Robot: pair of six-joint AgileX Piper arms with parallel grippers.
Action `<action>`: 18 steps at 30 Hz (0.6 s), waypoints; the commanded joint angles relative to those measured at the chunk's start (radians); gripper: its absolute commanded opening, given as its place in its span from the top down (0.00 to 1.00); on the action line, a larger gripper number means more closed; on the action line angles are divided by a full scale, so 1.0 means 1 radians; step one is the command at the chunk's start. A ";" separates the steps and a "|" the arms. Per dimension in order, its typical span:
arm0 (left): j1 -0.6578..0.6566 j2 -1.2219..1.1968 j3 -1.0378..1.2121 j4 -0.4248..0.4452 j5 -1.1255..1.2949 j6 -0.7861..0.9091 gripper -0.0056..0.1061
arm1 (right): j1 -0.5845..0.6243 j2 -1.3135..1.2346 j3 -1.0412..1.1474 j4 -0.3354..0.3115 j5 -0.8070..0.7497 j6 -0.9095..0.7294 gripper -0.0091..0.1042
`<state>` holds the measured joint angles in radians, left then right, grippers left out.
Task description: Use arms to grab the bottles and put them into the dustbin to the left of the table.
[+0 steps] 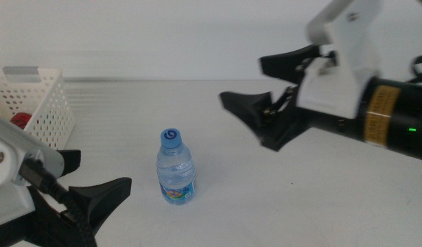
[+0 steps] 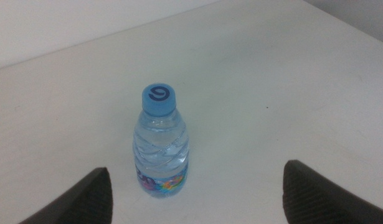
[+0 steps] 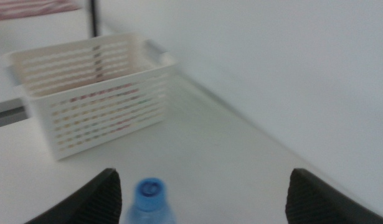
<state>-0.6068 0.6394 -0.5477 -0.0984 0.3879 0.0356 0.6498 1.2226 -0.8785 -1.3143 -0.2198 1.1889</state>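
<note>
1. Standing upright on the white table, the small water bottle with its blue cap is the only bottle left out in the open, to the right of the dustbin and well apart from it.
2. The dustbin sits at the table's left edge; something red shows through its perforated side, so part of the job looks done already.
3. The left gripper waits well above the table at the near left, jaws spread wide and empty, with the bottle between them but further off, untouched.
4. The right gripper hangs above the table to the bottle's right, its jaws also wide apart and holding nothing; its wrist view shows the cap below and the dustbin beyond.
5. The bottle looks full of clear water, so I judge it fairly heavy for its size yet steady on its base.
6. Its thin ribbed plastic wall will probably give a little under pressure, and the smooth surface may slip.
7. A good hold would be around the ribbed body just above the coloured label, not the narrow cap.
8. A knock near the cap could tip it and set it rolling.
</note>
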 commanded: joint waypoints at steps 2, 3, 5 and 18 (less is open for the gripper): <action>-0.008 -0.002 -0.028 -0.003 -0.077 -0.011 0.14 | -0.007 -0.112 0.011 0.088 0.082 -0.036 0.26; -0.008 -0.002 -0.028 -0.003 -0.077 -0.011 0.14 | -0.007 -0.137 0.026 0.147 0.102 -0.090 0.26; -0.008 -0.002 -0.028 -0.003 -0.077 -0.011 0.14 | -0.007 -0.201 0.070 0.323 0.156 -0.265 0.27; -0.008 -0.002 -0.028 -0.003 -0.077 -0.011 0.14 | -0.097 -0.576 0.329 1.086 0.279 -1.016 0.33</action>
<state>-0.6068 0.6394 -0.5477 -0.0984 0.3879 0.0356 0.5776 0.6846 -0.5554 -0.2722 0.1492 0.2012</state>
